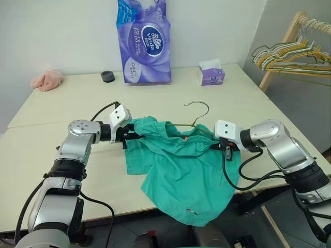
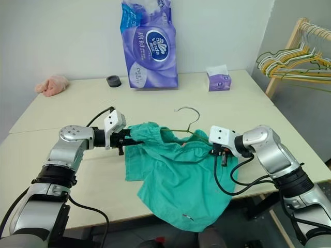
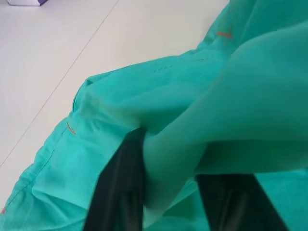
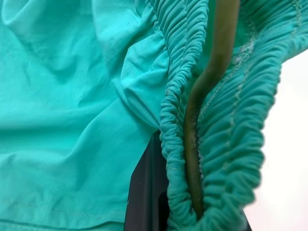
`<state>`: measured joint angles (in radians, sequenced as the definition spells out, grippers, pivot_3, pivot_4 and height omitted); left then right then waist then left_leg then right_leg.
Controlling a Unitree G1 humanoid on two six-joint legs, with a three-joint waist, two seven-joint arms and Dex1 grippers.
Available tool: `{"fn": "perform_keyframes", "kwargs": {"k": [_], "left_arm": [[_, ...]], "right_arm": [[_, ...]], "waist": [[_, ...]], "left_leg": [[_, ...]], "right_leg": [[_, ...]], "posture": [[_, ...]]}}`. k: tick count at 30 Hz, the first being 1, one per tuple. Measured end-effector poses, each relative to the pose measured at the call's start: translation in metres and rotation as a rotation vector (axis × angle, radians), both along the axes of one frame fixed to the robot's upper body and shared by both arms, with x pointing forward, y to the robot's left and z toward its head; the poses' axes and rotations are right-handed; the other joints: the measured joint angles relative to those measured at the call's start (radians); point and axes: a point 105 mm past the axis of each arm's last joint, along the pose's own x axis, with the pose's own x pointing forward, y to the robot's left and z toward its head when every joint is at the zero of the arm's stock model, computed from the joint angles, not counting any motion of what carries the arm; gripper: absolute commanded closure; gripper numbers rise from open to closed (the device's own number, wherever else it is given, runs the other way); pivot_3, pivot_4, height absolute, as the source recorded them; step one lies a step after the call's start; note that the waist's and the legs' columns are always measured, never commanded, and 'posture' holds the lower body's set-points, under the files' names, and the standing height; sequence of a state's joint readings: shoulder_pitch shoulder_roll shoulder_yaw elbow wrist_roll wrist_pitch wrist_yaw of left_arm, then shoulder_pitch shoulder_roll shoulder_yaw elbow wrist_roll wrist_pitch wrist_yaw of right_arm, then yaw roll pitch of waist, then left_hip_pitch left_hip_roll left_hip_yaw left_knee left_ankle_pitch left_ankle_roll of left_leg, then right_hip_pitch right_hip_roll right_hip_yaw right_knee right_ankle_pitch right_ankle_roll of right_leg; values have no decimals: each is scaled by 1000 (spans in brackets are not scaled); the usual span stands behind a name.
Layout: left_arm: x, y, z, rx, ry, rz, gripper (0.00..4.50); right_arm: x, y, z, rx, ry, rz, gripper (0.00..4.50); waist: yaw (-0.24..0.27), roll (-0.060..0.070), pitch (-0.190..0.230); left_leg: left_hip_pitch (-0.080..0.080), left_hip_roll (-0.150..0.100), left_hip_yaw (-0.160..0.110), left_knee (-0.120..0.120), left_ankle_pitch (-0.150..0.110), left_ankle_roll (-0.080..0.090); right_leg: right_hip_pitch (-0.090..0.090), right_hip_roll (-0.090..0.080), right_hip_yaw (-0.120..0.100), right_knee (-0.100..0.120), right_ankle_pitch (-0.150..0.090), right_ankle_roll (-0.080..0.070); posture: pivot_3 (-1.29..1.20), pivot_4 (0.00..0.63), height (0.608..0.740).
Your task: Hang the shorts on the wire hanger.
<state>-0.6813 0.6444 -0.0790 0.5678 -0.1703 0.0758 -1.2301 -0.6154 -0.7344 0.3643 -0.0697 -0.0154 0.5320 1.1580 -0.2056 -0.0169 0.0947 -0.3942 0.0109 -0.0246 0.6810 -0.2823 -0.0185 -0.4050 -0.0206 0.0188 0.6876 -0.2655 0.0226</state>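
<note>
The teal shorts (image 1: 181, 175) look limp and light; the right gripper (image 1: 223, 146) pinches the waistband against the stiff wire hanger (image 1: 199, 116).

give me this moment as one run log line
left gripper: closing on shorts fold | right gripper: shut on waistband and wire hanger | hook free above waistband | shorts overhang table edge

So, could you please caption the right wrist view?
Right gripper shut on the shorts waistband and wire hanger.
</note>
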Motion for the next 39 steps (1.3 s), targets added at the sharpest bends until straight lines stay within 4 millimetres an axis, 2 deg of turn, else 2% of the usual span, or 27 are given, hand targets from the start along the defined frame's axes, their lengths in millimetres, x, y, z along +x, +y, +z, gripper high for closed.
{"fn": "perform_keyframes", "kwargs": {"k": [1,2,8,11,16,22,30,35,39], "left_arm": [[0,0,1,-1,-6,2,4445],[1,1,2,-1,-18,5,4491],[4,11,0,28,-60,43,4491],[3,12,0,42,-80,34,4491],[-4,18,-17,86,-65,33,4491],[0,31,-23,134,-83,102,4491],[1,38,-34,188,-94,124,4491],[0,43,-38,221,-99,129,4491],[-2,45,-43,222,-82,138,4491]], "right_arm": [[-1,-1,-1,-3,4,-2,4500],[-1,-3,-2,-7,7,-4,4500],[-11,-17,-3,-35,42,1,4500],[-14,-18,0,-29,46,6,4500],[-22,-22,6,-20,70,13,4500],[-40,-44,8,-94,92,27,4500],[-36,-48,18,-16,83,-35,4500],[-41,-53,19,-21,105,-35,4500],[-40,-47,23,22,105,-42,4500]], "waist": [[0,0,0],[-1,0,0],[1,0,0],[1,0,0],[3,0,0],[11,0,0],[8,0,0],[10,0,0],[9,0,-1]], "left_leg": [[0,0,0,0,0,0],[0,0,0,0,0,0],[0,0,0,0,0,0],[0,0,0,0,0,0],[0,0,0,0,0,0],[0,-1,0,0,0,0],[0,0,0,0,0,0],[0,-1,1,0,0,0],[0,0,1,0,0,0]], "right_leg": [[0,0,0,0,0,0],[0,0,0,0,0,0],[0,0,0,0,0,0],[0,0,0,0,0,0],[0,0,0,0,0,0],[0,-1,0,0,0,1],[0,0,0,0,0,1],[0,-1,0,0,0,1],[0,-1,0,0,0,1]], "posture": [[-232,35,740],[-232,35,740],[-226,36,740],[-222,37,740],[-221,39,740],[-230,37,740],[-232,37,740],[-230,37,740],[-229,38,740]]}}
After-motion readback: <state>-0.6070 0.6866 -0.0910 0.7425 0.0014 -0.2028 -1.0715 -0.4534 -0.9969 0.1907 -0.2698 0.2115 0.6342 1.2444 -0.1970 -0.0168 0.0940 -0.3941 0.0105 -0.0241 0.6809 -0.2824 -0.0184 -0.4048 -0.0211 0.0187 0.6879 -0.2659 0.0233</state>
